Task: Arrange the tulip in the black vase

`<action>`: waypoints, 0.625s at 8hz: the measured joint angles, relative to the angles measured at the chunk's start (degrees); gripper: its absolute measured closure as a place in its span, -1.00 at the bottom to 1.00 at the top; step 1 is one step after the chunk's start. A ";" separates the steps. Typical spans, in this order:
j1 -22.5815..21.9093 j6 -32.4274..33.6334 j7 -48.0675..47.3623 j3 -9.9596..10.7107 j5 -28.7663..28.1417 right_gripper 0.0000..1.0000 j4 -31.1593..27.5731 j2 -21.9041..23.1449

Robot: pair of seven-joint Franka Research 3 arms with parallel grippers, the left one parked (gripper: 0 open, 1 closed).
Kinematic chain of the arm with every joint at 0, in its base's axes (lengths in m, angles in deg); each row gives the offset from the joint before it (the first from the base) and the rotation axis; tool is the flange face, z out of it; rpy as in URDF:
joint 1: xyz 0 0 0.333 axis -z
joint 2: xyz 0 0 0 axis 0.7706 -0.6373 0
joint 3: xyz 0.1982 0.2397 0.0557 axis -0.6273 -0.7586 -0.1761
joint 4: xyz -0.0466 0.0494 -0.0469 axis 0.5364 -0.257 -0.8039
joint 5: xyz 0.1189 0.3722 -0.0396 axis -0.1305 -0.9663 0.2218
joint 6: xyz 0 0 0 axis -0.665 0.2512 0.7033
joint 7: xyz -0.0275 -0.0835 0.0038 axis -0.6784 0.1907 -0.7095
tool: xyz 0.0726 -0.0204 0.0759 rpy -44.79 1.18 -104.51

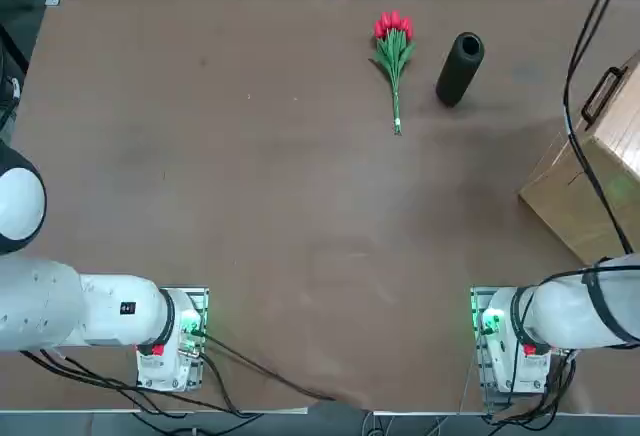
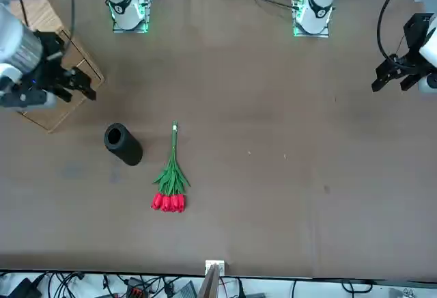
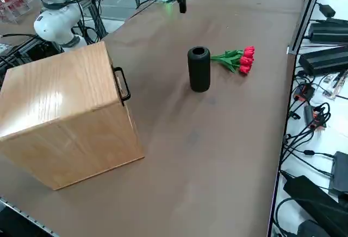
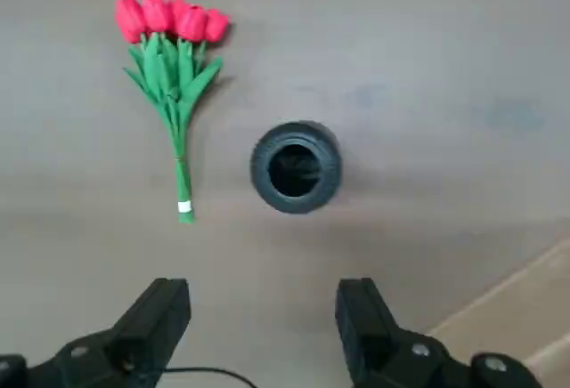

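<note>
Holds the right gripper (image 4: 263,293) above the table (image 1: 270,176), on the robot's right side, with both fingers spread wide apart and nothing gripped between them. Has the tulip (image 1: 396,61) lying flat on the tabletop, toward the far edge as seen from the robot's bases, with red blooms (image 1: 393,24) pointing away from the robot and thin green stems (image 1: 396,106) pointing back toward it. Shows green leaves (image 1: 393,48) fanned out just below the blooms, and a white band (image 4: 184,206) around the stems close to their cut end. Has the black vase (image 3: 199,69) standing upright to the right of the tulip, near but not touching, with its round mouth (image 4: 295,171) facing up and dark inside. Shows no stem in that mouth; leaves the whole bunch outside, on the table. Has a light wooden box (image 3: 70,117) farther to the right, well apart from the tulip, with a black handle (image 3: 122,86) on the side toward the far part of the table. Shows black cables (image 2: 65,283) and assorted equipment past the far edge, and a thin dark cable (image 4: 214,370) near the fingers in the wrist view.
</note>
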State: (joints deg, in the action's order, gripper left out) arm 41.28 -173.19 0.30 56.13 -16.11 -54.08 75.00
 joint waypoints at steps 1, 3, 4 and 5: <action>-1.39 -1.66 -0.79 -0.03 -0.12 -1.00 0.03 -1.48; -4.51 -5.32 -1.76 -0.09 -0.15 -1.00 0.02 -4.79; -6.25 -7.32 -2.92 -0.11 -0.16 -1.00 0.02 -6.59; -8.02 -9.29 -4.74 -0.14 -0.16 -1.00 0.01 -8.56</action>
State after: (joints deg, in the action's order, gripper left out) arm 33.26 -182.48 -4.45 55.98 -16.27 -54.07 66.44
